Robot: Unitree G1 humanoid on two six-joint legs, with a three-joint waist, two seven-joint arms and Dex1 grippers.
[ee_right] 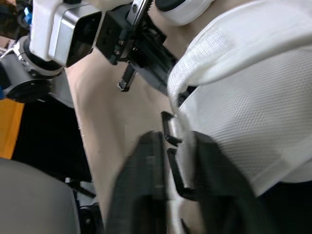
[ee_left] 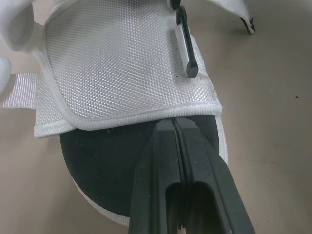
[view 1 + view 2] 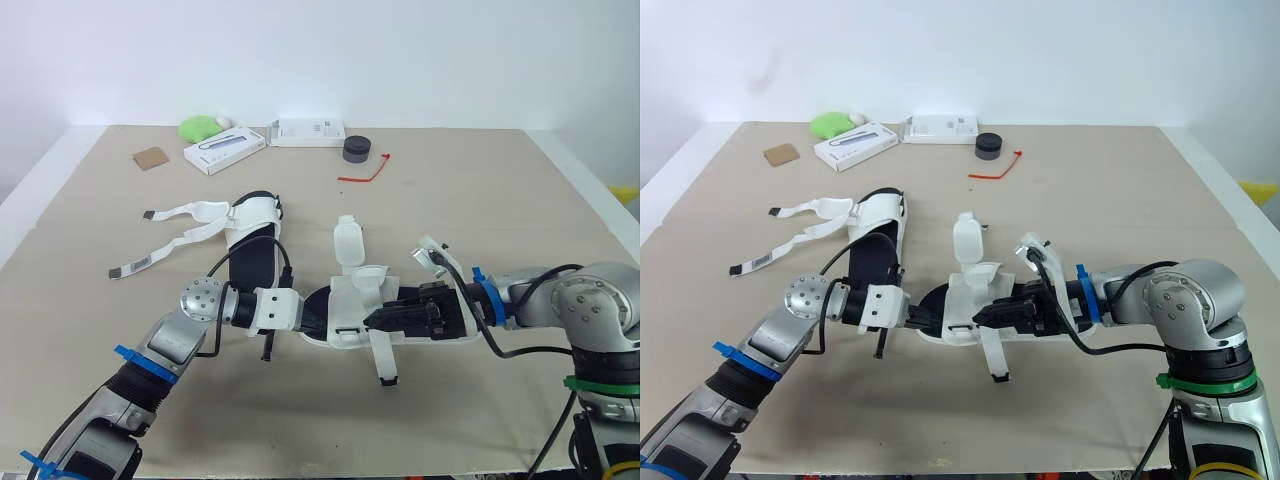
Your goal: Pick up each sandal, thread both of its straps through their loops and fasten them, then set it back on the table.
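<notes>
Two arms reach inward over the beige surface (image 3: pixel 480 200) and meet at the near sandal (image 3: pixel 350 300), which lies flat on it, centred toward the front edge. We see the left arm rise from the lower left, then bend so its wrist runs level toward the right. The left gripper (image 3: pixel 312 318) sits at the sandal's left end, jaws pressed together, their tips against the hem of the white mesh upper over the black insole. The right arm comes in low from the right, forearm pointing left. The right gripper (image 3: pixel 378 320) has its jaws slightly open by the sandal's mesh side flap at a black loop (image 1: pixel 170 129). The far sandal (image 3: pixel 250 250) lies behind, left of centre, its two straps (image 3: pixel 175 212) spread flat to the left. On the near sandal, one upright strap (image 3: pixel 347 243) stands up.
</notes>
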